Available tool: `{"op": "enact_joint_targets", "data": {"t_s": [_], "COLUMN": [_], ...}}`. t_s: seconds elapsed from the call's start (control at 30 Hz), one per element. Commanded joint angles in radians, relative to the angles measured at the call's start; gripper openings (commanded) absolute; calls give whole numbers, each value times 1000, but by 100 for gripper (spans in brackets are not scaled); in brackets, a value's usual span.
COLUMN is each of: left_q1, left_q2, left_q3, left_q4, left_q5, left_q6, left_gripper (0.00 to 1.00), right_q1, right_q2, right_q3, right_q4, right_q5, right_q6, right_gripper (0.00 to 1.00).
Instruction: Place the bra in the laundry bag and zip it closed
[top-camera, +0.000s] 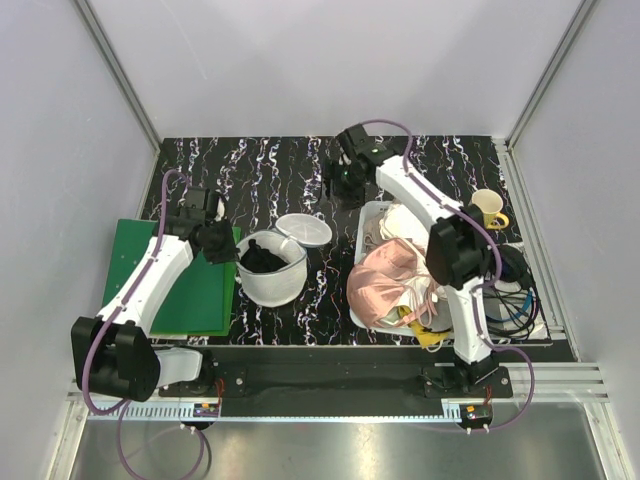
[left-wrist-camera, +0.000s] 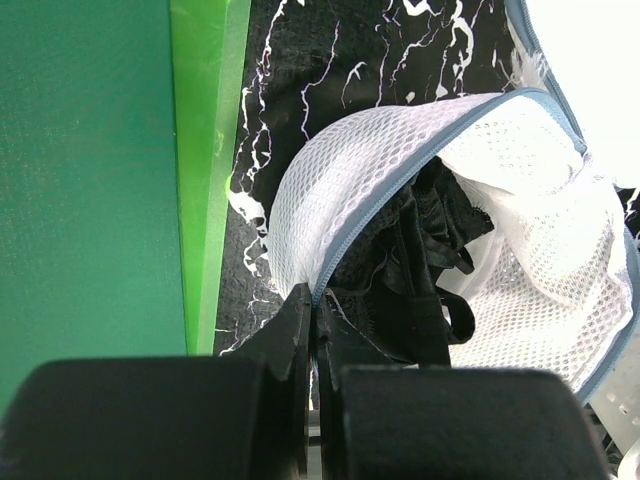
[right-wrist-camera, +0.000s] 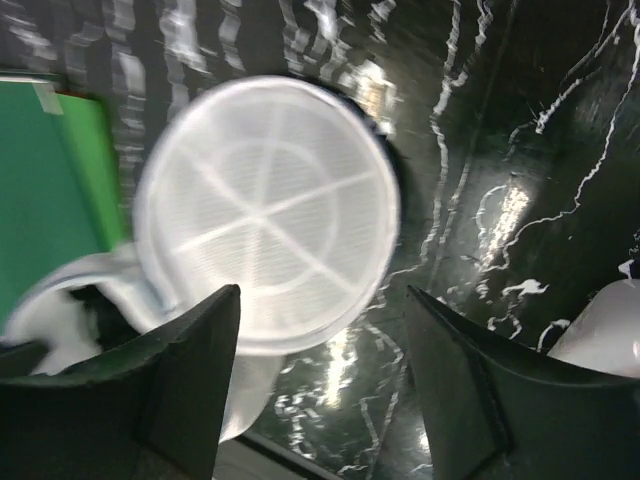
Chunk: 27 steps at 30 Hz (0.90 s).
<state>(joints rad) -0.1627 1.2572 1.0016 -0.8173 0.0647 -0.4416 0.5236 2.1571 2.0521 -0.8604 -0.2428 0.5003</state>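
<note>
The laundry bag (top-camera: 275, 278) stands open in the middle of the table, its round ribbed panel (top-camera: 304, 230) flipped back behind it. The black bra (top-camera: 262, 260) lies inside. My left gripper (top-camera: 226, 248) is shut on the bag's left rim. The left wrist view shows its jaws pressed together on the blue zip edge (left-wrist-camera: 345, 240), with the bra (left-wrist-camera: 430, 260) just past them inside the mesh (left-wrist-camera: 400, 140). My right gripper (top-camera: 345, 185) hangs open close to the bag's round panel. In the right wrist view, the panel (right-wrist-camera: 270, 210) lies beyond the open right gripper (right-wrist-camera: 322, 295), which holds nothing.
A green board (top-camera: 190, 290) lies under my left arm. On the right, a white basket (top-camera: 372, 215) holds pale clothes, and a shiny pink garment (top-camera: 385, 285) drapes over its near end. A yellow mug (top-camera: 487, 208) and a bundle of cables (top-camera: 515, 300) sit at the far right.
</note>
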Motion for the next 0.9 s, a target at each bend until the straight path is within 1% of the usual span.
{"op": "enact_joint_targets", "data": {"t_s": [0.0, 0.03, 0.13, 0.3, 0.43, 0.57, 0.63, 0.67, 0.77, 0.8, 0.83, 0.87], "left_q1": [3, 3, 3, 3, 3, 3, 3, 3, 3, 3, 3, 3], "left_q2": [-35, -36, -35, -28, -28, -36, -35, -35, -39, -39, -42, -42], "left_q3": [-12, -14, -24, -50, -55, -49, -47, -47, -54, -54, -55, -57], "left_q4": [33, 32, 36, 55, 60, 58, 58, 60, 60, 58, 60, 60], "left_q5": [17, 20, 27, 60, 64, 70, 75, 76, 78, 81, 83, 83], "left_q6": [-8, -8, -13, -20, -23, -22, -26, -25, -28, -28, -28, -29], "left_gripper": [0, 0, 0, 0, 0, 0, 0, 0, 0, 0, 0, 0], "right_q1": [23, 23, 24, 30, 44, 65, 73, 73, 73, 73, 72, 70], "right_q2": [95, 104, 133, 165, 167, 193, 208, 211, 208, 208, 211, 214], "right_q3": [-9, -20, -14, -41, -111, -110, -110, -113, -135, -138, -138, -133], "right_q4": [-33, -17, 21, 84, 145, 158, 167, 179, 216, 222, 227, 228], "right_q5": [86, 97, 126, 96, 73, 60, 65, 68, 97, 105, 118, 126], "right_q6": [-46, -52, -98, -141, -124, -114, -100, -91, -63, -60, -62, -65], "right_gripper": [66, 60, 52, 50, 50, 49, 44, 39, 33, 27, 25, 20]}}
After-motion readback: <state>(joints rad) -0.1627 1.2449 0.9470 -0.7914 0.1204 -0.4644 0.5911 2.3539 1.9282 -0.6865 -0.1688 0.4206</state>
